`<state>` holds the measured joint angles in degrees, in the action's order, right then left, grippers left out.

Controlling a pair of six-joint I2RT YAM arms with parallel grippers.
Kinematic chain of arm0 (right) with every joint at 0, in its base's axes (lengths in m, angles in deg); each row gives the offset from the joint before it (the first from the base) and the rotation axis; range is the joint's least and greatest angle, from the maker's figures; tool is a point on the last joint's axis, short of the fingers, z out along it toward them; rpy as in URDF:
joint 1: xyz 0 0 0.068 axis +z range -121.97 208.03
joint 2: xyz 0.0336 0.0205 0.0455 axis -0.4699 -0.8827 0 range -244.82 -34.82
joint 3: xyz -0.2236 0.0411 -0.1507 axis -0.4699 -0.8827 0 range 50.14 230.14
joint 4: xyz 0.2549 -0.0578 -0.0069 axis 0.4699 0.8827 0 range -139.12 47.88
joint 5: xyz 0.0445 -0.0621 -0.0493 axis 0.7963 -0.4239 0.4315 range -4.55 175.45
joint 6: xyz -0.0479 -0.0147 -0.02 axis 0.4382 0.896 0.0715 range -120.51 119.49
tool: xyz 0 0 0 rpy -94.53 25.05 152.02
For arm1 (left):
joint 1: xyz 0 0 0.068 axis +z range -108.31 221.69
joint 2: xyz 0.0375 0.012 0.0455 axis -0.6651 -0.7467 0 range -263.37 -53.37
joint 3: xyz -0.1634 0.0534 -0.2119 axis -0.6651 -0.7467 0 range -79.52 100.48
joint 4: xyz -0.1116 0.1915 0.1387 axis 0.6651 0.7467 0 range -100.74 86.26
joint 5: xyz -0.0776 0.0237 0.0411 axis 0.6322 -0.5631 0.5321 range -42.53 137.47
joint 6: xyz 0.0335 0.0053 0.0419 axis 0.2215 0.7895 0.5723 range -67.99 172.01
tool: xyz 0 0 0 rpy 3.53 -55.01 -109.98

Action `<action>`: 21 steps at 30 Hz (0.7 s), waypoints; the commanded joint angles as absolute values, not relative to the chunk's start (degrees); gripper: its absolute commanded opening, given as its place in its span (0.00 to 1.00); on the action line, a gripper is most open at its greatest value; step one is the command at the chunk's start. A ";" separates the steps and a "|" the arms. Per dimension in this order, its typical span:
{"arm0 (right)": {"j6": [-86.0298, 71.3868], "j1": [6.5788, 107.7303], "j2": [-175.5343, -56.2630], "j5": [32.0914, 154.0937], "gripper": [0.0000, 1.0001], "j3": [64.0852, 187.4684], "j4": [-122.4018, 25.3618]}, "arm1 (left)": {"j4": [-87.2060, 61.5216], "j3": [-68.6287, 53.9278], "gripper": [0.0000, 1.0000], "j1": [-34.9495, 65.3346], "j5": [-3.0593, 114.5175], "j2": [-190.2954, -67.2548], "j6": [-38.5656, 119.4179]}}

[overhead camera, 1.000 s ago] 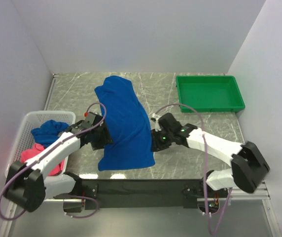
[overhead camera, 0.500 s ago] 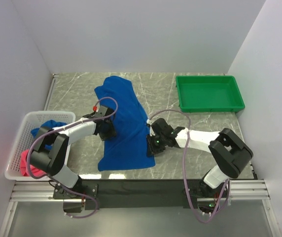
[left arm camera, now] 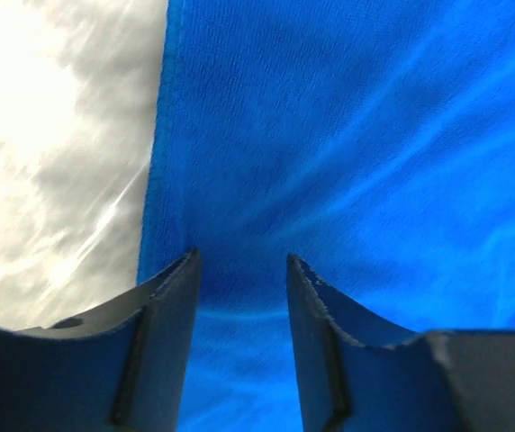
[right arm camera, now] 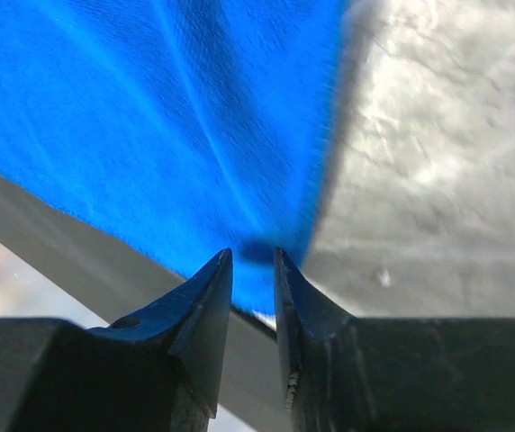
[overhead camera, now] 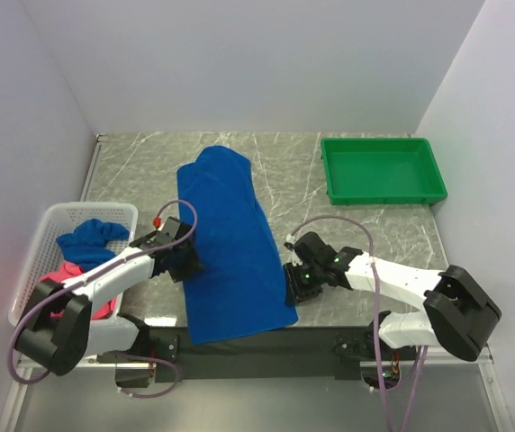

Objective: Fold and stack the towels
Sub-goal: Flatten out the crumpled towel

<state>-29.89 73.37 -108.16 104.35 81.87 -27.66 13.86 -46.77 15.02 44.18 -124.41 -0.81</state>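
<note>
A long blue towel (overhead camera: 235,243) lies spread lengthwise on the grey marble table (overhead camera: 365,234), its near end hanging over the front edge. My left gripper (overhead camera: 188,263) is at the towel's left edge near the front. In the left wrist view its jaws (left arm camera: 239,261) are open over the towel (left arm camera: 347,135). My right gripper (overhead camera: 292,281) is at the towel's right edge. In the right wrist view its jaws (right arm camera: 253,256) are nearly closed on the towel's edge (right arm camera: 167,117).
A white basket (overhead camera: 37,243) at the left holds a dark blue towel (overhead camera: 86,238) and a pink towel (overhead camera: 55,283). A green tray (overhead camera: 383,196) stands at the back right. White walls enclose the table on three sides.
The right gripper has moved toward the near edge and pulled the blue towel with it. It now lies straighter and flatter, with its near end over the table's front edge.
</note>
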 commanded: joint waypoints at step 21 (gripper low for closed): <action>-16.42 62.57 -145.27 89.85 0.46 133.10 -34.61 | 22.49 -5.96 0.65 17.79 39.12 -155.48 12.28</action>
